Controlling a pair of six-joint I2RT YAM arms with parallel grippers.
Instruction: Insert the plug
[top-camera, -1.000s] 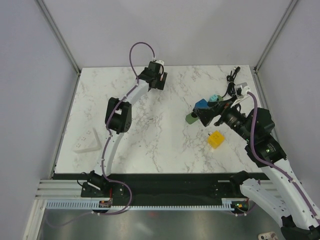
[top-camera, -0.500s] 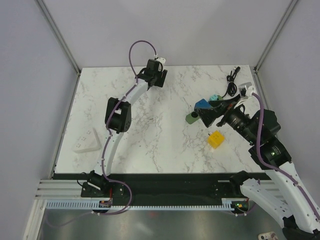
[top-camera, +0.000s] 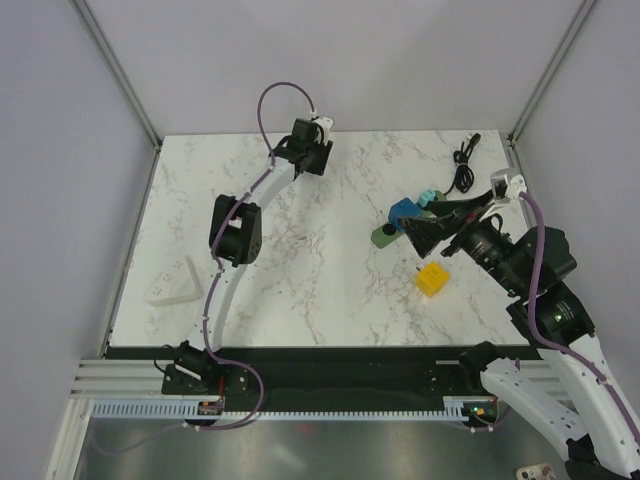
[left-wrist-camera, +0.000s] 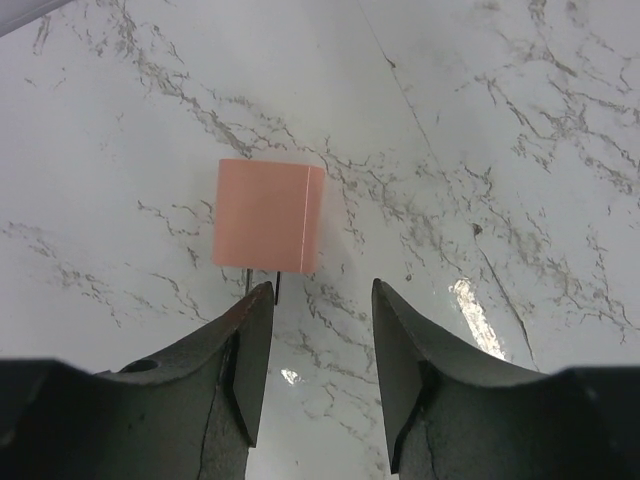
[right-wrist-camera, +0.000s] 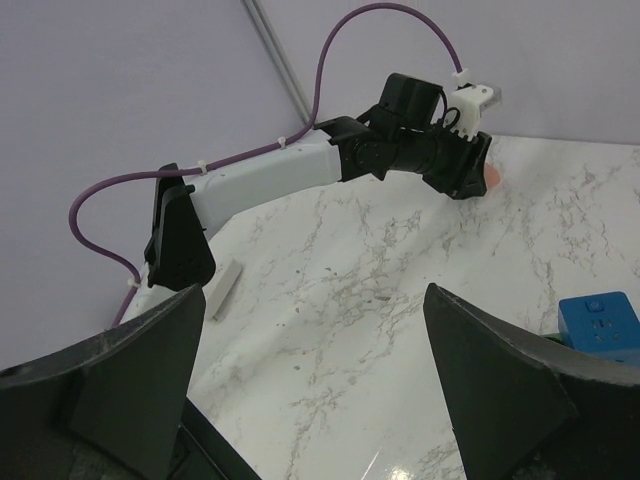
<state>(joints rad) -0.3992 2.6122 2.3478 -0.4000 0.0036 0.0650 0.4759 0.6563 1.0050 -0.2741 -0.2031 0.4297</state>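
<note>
A pink plug lies on the marble table, two thin dark pins pointing toward my left gripper. That gripper is open and empty, its fingertips just short of the plug, at the table's far middle in the top view. The right wrist view shows it too, with the pink plug at its tip. A white socket block lies at the table's left edge, also in the right wrist view. My right gripper is wide open and empty, held above the table.
A blue block, a teal block and a green piece sit beside the right gripper. A yellow block lies nearer. A black cable is coiled at the back right corner. Grey walls enclose the table.
My right arm has drawn back to the right and lifted a little. My left gripper has barely shifted near the back edge.
</note>
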